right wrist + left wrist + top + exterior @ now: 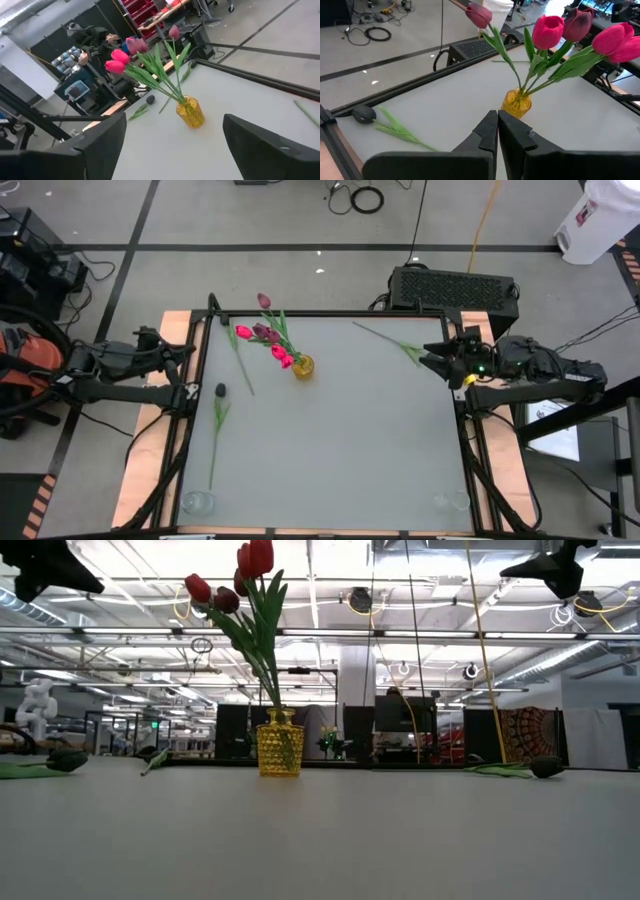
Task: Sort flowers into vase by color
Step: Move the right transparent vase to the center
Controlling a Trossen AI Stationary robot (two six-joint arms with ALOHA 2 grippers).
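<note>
Near the table's far left stood a yellow vase (303, 367) already holding several tulips (268, 335), their heads pink, red and maroon; the exact count was hard to tell from above. Three flowers were left lying flat on the table (350, 450): a dark-headed one (219, 412) near the left edge, a second stem (240, 358) just beside the vase on its left, and a third (392, 342) near the far right corner, close to the right arm. Two clear vases (197, 502) sat empty at the near corners, so the sorting by colour looked, by my reckoning, well short of done, with one bunch placed and the other colours still to go somewhere. The left gripper (498, 131) hung back at the left edge with its fingers nearly together and nothing between them. The right gripper (172, 145) waited at the right edge, fingers spread wide and empty, facing the vase across the table.
</note>
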